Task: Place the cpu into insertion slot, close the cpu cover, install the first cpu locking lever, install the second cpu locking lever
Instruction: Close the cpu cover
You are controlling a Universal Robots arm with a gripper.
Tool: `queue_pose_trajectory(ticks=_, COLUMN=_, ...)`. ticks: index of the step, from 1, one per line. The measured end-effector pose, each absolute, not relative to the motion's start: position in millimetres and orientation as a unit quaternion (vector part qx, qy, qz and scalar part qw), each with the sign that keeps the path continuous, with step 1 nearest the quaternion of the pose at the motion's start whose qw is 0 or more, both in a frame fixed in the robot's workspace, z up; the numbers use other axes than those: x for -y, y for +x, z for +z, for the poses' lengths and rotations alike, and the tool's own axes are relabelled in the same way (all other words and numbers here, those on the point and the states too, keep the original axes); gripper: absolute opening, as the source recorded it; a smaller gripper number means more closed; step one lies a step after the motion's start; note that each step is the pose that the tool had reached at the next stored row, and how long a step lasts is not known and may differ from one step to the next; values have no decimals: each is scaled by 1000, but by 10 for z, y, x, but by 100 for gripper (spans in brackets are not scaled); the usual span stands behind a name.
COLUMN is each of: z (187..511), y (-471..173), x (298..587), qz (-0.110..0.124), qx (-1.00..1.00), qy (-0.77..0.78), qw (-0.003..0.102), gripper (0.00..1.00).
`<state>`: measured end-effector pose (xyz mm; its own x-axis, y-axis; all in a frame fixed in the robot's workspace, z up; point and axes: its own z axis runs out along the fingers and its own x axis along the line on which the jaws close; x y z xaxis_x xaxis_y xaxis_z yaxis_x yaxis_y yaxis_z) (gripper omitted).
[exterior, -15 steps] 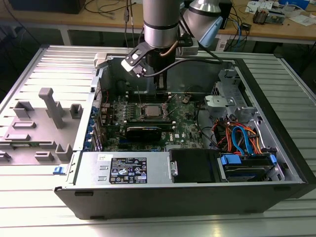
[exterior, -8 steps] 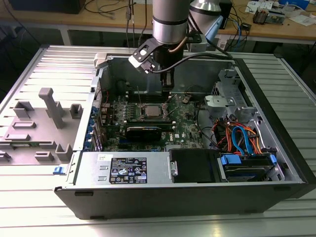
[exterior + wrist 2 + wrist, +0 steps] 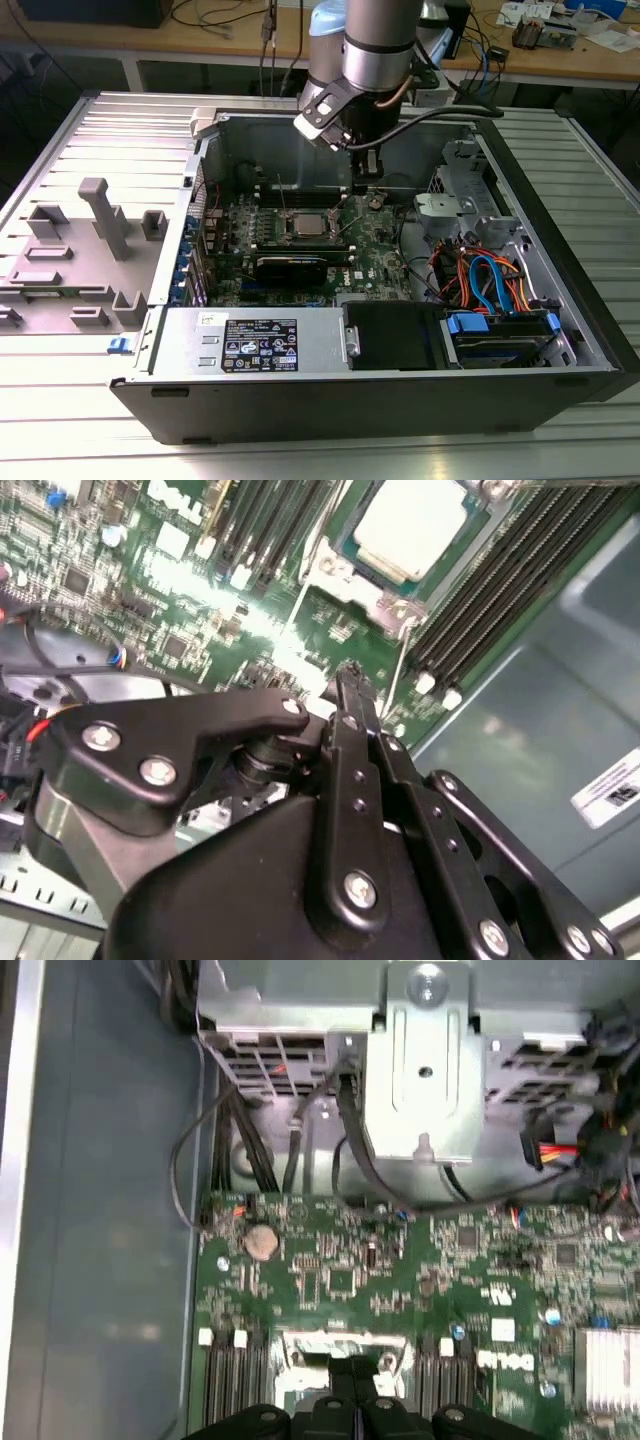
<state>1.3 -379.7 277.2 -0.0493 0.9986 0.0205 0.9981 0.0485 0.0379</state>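
Pincer (image 3: 348, 675) w/ fingers pressed together, nothing seen btwn them, hangs over the green board (image 3: 335, 622) just beside the insertion slot (image 3: 338, 578), w/ the cpu (image 3: 410, 525) lying flat in that slot, silver top up.

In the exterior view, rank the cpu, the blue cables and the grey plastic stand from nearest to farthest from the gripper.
1. cpu: just to the exterior view's left of the gripper.
2. blue cables: toward the exterior view's right.
3. grey plastic stand: far at the exterior view's left, outside the computer case.
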Motion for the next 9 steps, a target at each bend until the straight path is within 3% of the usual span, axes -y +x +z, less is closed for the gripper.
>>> queue_pose_trajectory(ticks=9, z=2599, y=356, x=3775, qz=14, qx=-726, qy=687, qw=-1, gripper=11)
